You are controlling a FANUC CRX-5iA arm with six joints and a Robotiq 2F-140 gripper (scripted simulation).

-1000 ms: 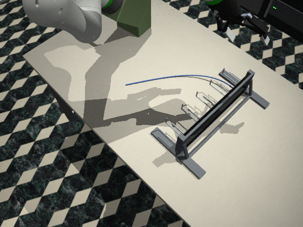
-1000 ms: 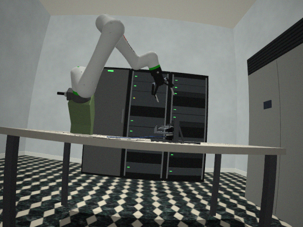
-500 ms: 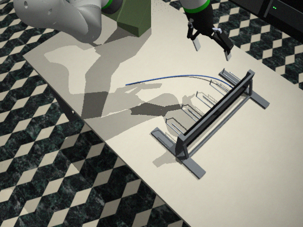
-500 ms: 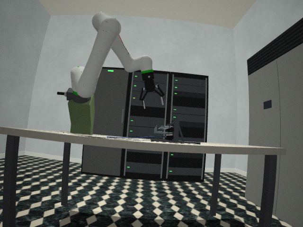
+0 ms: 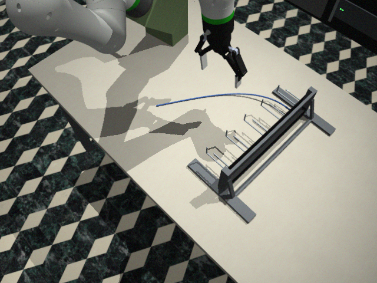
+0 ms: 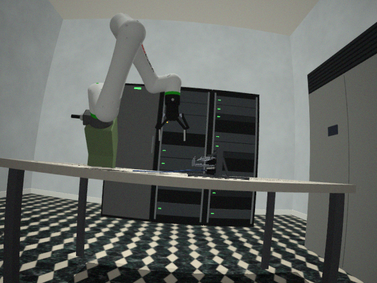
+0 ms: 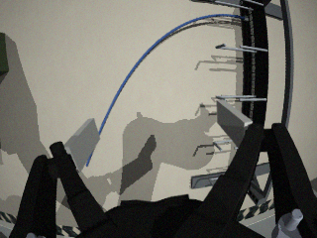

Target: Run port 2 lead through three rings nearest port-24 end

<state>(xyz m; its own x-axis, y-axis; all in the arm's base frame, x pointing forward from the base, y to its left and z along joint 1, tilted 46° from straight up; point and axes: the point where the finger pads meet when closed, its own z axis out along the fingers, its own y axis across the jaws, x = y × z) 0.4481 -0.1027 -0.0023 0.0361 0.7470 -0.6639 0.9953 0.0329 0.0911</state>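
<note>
A thin blue lead (image 5: 219,96) lies in a long curve on the table, from the far end of the dark patch-panel rack (image 5: 267,141) to its free end (image 5: 157,105) out on the table top. Several open wire rings (image 5: 235,137) stick out from the rack's front in a row. My gripper (image 5: 220,73) hangs open and empty well above the table, over the lead's middle. In the wrist view the lead (image 7: 135,73) and the rack (image 7: 261,66) lie below my open fingers. The exterior view shows my gripper (image 6: 172,135) left of the rack (image 6: 210,165) and a little higher than it.
The arm's green base (image 5: 165,21) stands at the table's far corner. The rack rests on two flat cross feet (image 5: 222,190), (image 5: 307,111). The table edge runs well away from the lead's free end. Server cabinets (image 6: 210,152) stand behind the table.
</note>
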